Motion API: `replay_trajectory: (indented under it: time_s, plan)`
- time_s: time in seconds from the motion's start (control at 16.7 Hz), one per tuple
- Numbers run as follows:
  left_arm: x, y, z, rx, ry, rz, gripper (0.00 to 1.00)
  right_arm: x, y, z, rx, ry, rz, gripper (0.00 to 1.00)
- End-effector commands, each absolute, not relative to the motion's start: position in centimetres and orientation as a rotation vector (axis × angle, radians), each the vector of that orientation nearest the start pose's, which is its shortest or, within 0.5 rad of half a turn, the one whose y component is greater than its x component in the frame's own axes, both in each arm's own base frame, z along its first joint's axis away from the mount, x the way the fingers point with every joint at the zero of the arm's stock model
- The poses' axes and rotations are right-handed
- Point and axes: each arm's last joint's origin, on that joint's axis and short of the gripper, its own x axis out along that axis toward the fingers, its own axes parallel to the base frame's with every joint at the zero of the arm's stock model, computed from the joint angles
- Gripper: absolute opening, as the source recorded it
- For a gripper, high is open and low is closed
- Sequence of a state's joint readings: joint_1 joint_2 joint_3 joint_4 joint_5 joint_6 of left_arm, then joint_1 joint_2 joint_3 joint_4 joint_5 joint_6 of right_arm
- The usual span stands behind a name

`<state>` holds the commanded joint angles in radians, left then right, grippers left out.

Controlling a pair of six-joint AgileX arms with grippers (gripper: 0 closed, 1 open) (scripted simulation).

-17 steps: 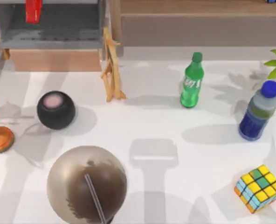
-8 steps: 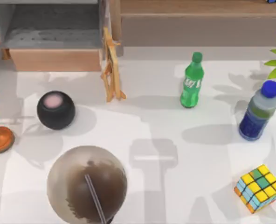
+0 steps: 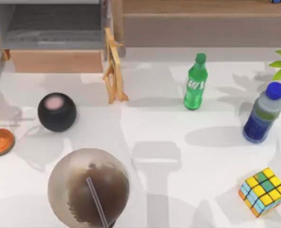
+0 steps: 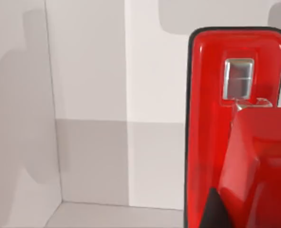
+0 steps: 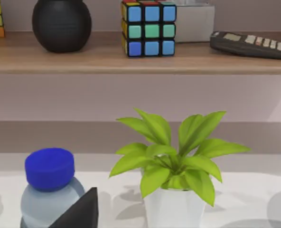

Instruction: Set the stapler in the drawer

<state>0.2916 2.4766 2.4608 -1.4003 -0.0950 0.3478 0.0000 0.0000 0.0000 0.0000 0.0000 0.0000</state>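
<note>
Our left wrist camera looks at the stapler (image 4: 235, 128) against pale grey walls, so we judge it sits inside the drawer (image 3: 55, 28), where the task wants it. It is a glossy red bar with a small metal window. We cannot tell whether our left tool is apart or clamped. Our right arm idles near the plant (image 5: 171, 152).

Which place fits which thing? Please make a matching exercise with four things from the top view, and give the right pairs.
Things:
1. green bottle
2. multicoloured cube
3. black ball
4. drawer

Places in the top view:
A. bottom right corner of the table
B. top left, open, with a wooden front
C. left side, in front of the drawer
D. middle, standing upright

Pairs: 1-D, 2-A, 3-C, 4-B
</note>
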Motion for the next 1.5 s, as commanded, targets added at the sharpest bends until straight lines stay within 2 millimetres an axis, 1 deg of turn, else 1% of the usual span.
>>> replay_trajectory:
  time_s: [0.18,0.36,0.9,1.14,1.38,1.5]
  plan:
    - [47.2,16.5,19.9,0.075,1.488,0.028,0.0,10.6,-0.1,16.0,0.0,0.0,0.0,1.0]
    - [46.9,17.2,18.6,0.027,1.519,-0.009,0.0,10.6,-0.1,16.0,0.0,0.0,0.0,1.0]
    - [47.0,17.1,18.3,0.023,1.519,-0.018,0.0,10.6,-0.1,16.0,0.0,0.0,0.0,1.0]
    - [46.9,17.3,17.4,0.019,1.524,-0.015,0.0,10.6,-0.1,16.0,0.0,0.0,0.0,1.0]
    - [46.9,17.3,17.3,0.017,1.526,-0.016,0.0,10.6,-0.1,16.0,0.0,0.0,0.0,1.0]
    - [46.9,17.3,17.3,0.017,1.526,-0.016,0.15,10.6,-0.1,16.0,0.0,0.0,0.0,1.0]
